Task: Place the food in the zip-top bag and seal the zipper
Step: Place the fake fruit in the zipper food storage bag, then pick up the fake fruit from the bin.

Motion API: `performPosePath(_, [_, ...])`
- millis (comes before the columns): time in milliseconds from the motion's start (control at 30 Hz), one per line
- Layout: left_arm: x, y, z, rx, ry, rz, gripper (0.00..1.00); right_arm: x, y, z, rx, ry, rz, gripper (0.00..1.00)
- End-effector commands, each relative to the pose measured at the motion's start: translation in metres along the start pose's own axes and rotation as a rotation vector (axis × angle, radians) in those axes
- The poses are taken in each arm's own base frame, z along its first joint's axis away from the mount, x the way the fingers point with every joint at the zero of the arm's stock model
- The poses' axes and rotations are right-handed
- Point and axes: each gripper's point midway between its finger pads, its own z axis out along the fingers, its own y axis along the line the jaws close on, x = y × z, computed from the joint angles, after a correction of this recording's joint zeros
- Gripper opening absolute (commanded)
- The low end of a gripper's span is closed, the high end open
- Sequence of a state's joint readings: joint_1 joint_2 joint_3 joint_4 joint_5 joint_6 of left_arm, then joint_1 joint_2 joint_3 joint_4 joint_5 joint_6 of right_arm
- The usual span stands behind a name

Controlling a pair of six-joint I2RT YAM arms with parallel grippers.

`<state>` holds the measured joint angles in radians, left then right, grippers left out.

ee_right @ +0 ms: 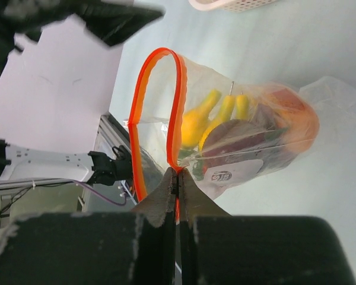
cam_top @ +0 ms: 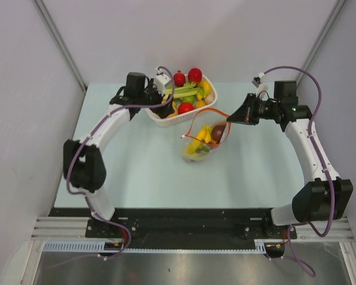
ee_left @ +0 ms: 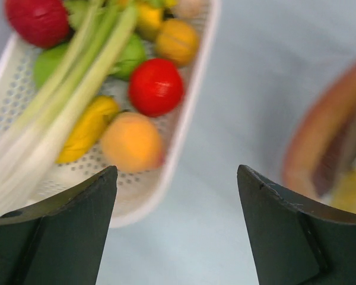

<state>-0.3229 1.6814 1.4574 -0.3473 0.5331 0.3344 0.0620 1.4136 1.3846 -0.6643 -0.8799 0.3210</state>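
The clear zip-top bag [cam_top: 203, 142] lies mid-table, mouth open, its orange-red zipper [ee_right: 139, 101] forming a loop. Food is inside it: a yellow banana bunch [ee_right: 202, 119], a dark purple-brown vegetable [ee_right: 240, 135] and an orange piece [ee_right: 299, 122]. My right gripper [ee_right: 178, 175] is shut on the zipper at the bag's right corner [cam_top: 228, 119]. Over the table next to the near rim of the white basket [ee_left: 193, 101], my left gripper [ee_left: 177, 172] stands open with nothing between its fingers. The bag's edge [ee_left: 335, 142] shows blurred on the right of the left wrist view.
The white slatted basket [cam_top: 166, 122] at the back centre holds a green-white leek [ee_left: 65, 101], red balls [ee_left: 156, 86], orange and yellow pieces [ee_left: 132, 141] and green ones. Grey walls enclose the table on three sides.
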Motion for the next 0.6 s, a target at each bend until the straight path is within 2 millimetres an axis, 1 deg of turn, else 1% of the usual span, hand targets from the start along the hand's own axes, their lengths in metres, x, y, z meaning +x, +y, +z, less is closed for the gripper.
performPosePath(0, [-0.003,0.067,0.015,-0.210,0.091,-0.108,0.89,-0.016,0.012,-0.007,-0.019,-0.042,-0.062,0.00])
performPosePath(33, [0.009,0.072,0.031,-0.208,0.121,-0.159,0.94,-0.016,0.010,-0.006,-0.013,-0.043,-0.061,0.00])
performPosePath(67, [0.011,0.072,0.039,-0.197,0.128,-0.216,0.95,-0.017,0.009,-0.006,-0.010,-0.045,-0.064,0.00])
performPosePath(100, [0.000,0.076,0.041,-0.198,0.118,-0.240,0.96,-0.017,0.008,-0.006,-0.006,-0.048,-0.066,0.00])
performPosePath(133, [0.015,0.082,0.056,-0.211,0.150,-0.289,1.00,-0.017,0.007,-0.007,0.000,-0.049,-0.066,0.00])
performPosePath(167, [0.018,0.084,0.061,-0.228,0.154,-0.357,1.00,-0.017,0.006,-0.006,0.001,-0.048,-0.071,0.00])
performPosePath(200, [0.013,0.087,0.064,-0.232,0.150,-0.371,1.00,-0.018,0.005,-0.006,0.004,-0.049,-0.074,0.00])
performPosePath(233, [0.022,0.091,0.072,-0.241,0.165,-0.394,0.99,-0.017,0.003,-0.007,0.012,-0.047,-0.070,0.00])
performPosePath(300, [0.021,0.099,0.080,-0.275,0.130,-0.431,0.99,-0.016,0.001,-0.007,0.019,-0.044,-0.074,0.00])
performPosePath(333, [0.025,0.106,0.082,-0.312,0.129,-0.435,0.97,-0.016,0.002,-0.006,0.019,-0.043,-0.074,0.00])
performPosePath(367, [0.026,0.107,0.086,-0.327,0.123,-0.453,0.94,-0.016,0.002,-0.007,0.021,-0.046,-0.075,0.00])
performPosePath(400, [0.023,0.110,0.089,-0.333,0.107,-0.452,0.91,-0.016,0.001,-0.007,0.023,-0.046,-0.079,0.00])
performPosePath(433, [0.022,0.108,0.093,-0.325,0.104,-0.449,0.85,-0.016,0.000,-0.007,0.028,-0.044,-0.077,0.00])
performPosePath(467, [0.019,0.100,0.098,-0.287,0.095,-0.433,0.82,-0.015,-0.001,-0.008,0.030,-0.042,-0.080,0.00])
performPosePath(500, [0.017,0.092,0.104,-0.263,0.080,-0.410,0.81,-0.014,-0.002,-0.007,0.035,-0.037,-0.082,0.00])
performPosePath(567, [0.013,0.083,0.110,-0.238,0.073,-0.362,0.81,-0.013,-0.004,-0.008,0.042,-0.036,-0.084,0.00])
